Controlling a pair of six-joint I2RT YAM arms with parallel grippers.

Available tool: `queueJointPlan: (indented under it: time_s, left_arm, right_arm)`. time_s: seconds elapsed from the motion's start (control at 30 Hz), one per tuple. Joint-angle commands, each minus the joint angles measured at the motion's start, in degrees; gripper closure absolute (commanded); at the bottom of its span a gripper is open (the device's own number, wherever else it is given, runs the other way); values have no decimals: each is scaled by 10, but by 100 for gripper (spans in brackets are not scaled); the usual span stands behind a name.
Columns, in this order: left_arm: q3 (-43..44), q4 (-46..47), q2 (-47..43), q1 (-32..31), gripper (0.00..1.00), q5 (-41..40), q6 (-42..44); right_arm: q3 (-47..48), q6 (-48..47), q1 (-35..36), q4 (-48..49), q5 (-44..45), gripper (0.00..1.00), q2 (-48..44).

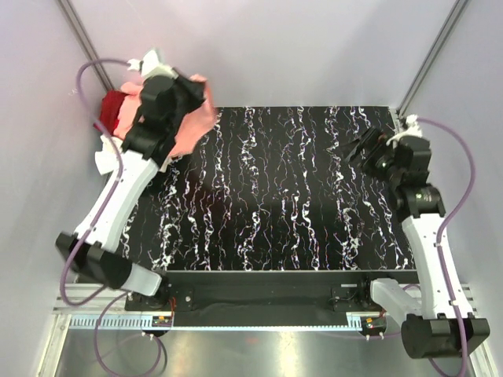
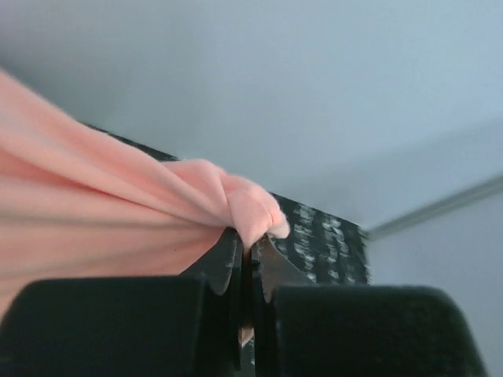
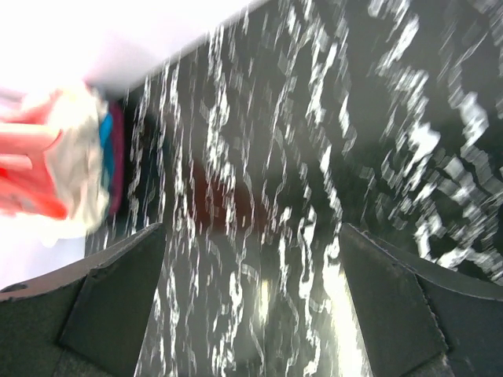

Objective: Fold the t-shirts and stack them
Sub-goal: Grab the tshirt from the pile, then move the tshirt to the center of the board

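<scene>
My left gripper (image 1: 198, 88) is at the table's far left corner and is shut on a bunched fold of the salmon-pink t-shirt (image 1: 192, 126), lifting it. In the left wrist view the pink cloth (image 2: 118, 212) drapes away to the left from the closed jaws (image 2: 250, 245). A pile of other shirts lies on the far left corner, with dark red-pink (image 1: 116, 106) and cream-white (image 1: 106, 157) showing. My right gripper (image 1: 357, 148) is open and empty above the table's right side. Its wrist view (image 3: 251, 302) shows the pile blurred at the left: cream-white (image 3: 75, 169), bright blue (image 3: 104, 149), hot pink (image 3: 117, 161).
The table top (image 1: 299, 196) is black with white marbling. Pale walls stand close on the left, back and right. Metal frame posts run up at the far left corner (image 1: 82, 35) and far right corner (image 1: 428, 63).
</scene>
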Motion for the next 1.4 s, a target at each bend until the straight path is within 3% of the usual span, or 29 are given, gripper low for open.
queueJointPlan:
  time_s: [0.0, 0.1, 0.27, 0.3, 0.37, 0.4, 0.43, 0.57, 0.73, 0.9, 1.03, 1.17, 1.37]
  left_arm:
    - [132, 9, 56, -73, 100, 35, -22]
    - [253, -13, 123, -148, 100, -12, -9]
    - [209, 39, 161, -267, 99, -81, -23]
    - [168, 60, 165, -283, 96, -88, -24]
    - [122, 83, 182, -320, 59, -77, -34]
    - [87, 87, 192, -326, 48, -53, -35]
    - [74, 77, 203, -332, 30, -35, -39]
    - [-17, 41, 205, -362, 1, -32, -22]
    - [-165, 19, 95, -351, 1, -139, 4]
    - [-252, -26, 49, -204, 1, -151, 14]
    - [-275, -67, 69, -125, 1, -215, 24]
    - [-295, -21, 112, -24, 1, -142, 27]
    - [-264, -17, 186, 19, 1, -140, 16]
  right_arm:
    - [94, -33, 2, -75, 109, 0, 16]
    - [147, -36, 1, -121, 168, 0, 13]
    - [158, -26, -2, -154, 220, 0, -9]
    - [155, -25, -2, -156, 227, 1, -16]
    - [141, -19, -2, -170, 252, 0, -23]
    - [135, -16, -2, -175, 256, 0, -25]
    - [123, -12, -2, -184, 260, 0, -28]
    - [65, 9, -2, -174, 252, 0, -60]
    - [-8, 32, -1, -142, 204, 0, -63]
    - [-49, 49, -2, -106, 166, 0, -42]
    - [-80, 55, -1, -62, 127, 0, -31]
    - [-93, 53, -2, -36, 94, 0, -11]
    - [-100, 35, -2, -27, 90, 0, 5]
